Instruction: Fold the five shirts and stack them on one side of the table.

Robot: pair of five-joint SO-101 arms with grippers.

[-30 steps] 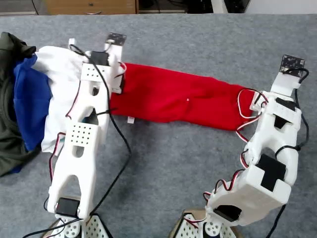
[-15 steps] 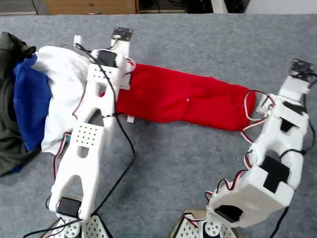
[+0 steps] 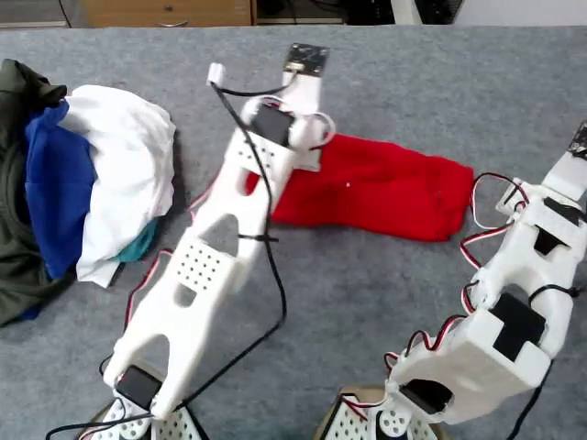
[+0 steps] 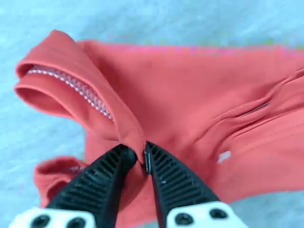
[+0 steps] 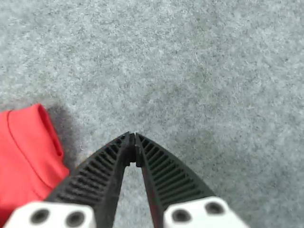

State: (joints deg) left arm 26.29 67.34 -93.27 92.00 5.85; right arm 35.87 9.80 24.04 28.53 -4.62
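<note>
A red shirt point(image 3: 385, 188) lies across the middle of the grey table, part folded over itself. My left gripper point(image 4: 141, 155) is shut on a fold of the red shirt point(image 4: 199, 109) near its zipped collar, and holds that end lifted over the rest of the cloth. In the high view the left arm point(image 3: 266, 147) stands over the shirt's left end. My right gripper point(image 5: 132, 148) is shut with nothing in it, above bare table just past the red shirt's point(image 5: 23, 152) right end. A pile of white point(image 3: 124, 156), blue point(image 3: 55, 179) and dark green point(image 3: 18, 110) shirts lies at the table's left.
The grey felt table point(image 3: 367, 302) is bare in front of the red shirt and behind it. The right arm point(image 3: 532, 266) stands at the table's right edge. Wooden furniture point(image 3: 165, 11) shows beyond the far edge.
My left gripper has carried the red shirt's left end to the right, folding it over the middle. The white shirt is uncovered. The right arm has drawn back to the right, off the shirt.
</note>
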